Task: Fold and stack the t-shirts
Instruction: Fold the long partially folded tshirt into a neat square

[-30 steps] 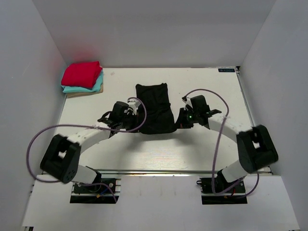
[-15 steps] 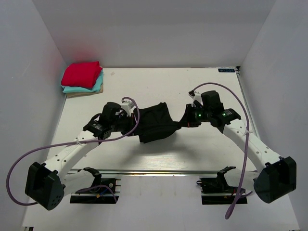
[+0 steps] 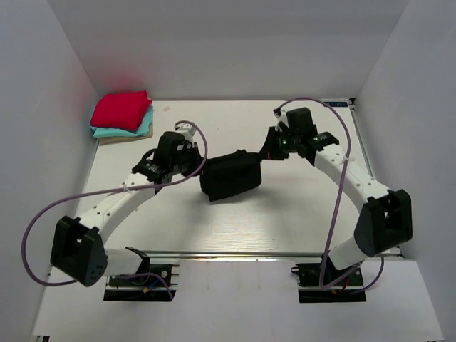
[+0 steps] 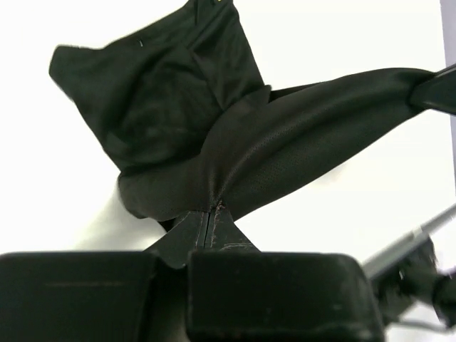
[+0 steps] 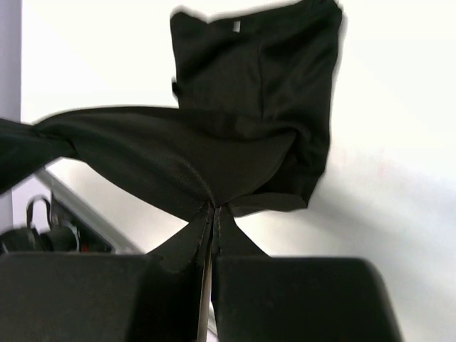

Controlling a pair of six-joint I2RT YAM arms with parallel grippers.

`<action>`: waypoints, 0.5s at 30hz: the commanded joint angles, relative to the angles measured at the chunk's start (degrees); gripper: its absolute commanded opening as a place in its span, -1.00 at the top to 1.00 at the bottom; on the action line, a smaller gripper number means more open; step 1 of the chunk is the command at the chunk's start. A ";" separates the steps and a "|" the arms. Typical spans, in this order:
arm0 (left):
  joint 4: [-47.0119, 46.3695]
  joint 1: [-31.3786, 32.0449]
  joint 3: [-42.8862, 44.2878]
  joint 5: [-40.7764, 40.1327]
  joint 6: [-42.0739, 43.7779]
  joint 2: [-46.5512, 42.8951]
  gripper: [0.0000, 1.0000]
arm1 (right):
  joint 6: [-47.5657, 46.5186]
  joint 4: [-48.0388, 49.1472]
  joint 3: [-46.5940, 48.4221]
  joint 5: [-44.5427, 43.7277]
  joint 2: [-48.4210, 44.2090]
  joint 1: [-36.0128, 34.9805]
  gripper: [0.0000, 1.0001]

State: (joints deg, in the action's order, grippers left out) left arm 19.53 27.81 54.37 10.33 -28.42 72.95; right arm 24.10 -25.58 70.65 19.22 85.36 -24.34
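black t-shirt (image 3: pixel 229 178) lifted and being folded over since earlier | left gripper (image 4: pixel 214 208) pinching its cloth; right gripper (image 5: pixel 214 208) likewise

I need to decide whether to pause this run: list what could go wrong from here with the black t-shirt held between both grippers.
1. The left gripper and right gripper each pinch only a thin edge of the large plain black cloth t-shirt; it could slip free.
2. The shirt hangs stretched fairly smooth between them, but it may land crumpled, not flat.
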 commanded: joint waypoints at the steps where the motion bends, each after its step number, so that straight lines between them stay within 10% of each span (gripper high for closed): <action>1: -1.42 -0.39 3.98 -5.49 0.48 3.07 1.00 | 0.16 1.94 6.32 -1.21 4.27 1.22 1.00; 15: -4.15 -6.19 11.55 -9.62 1.35 16.61 1.00 | -3.53 2.11 23.46 5.03 24.05 4.47 1.00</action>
State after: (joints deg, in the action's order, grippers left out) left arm 17.12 23.33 63.55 3.20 -27.27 89.38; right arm 22.59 -25.12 89.21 21.98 107.48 -20.73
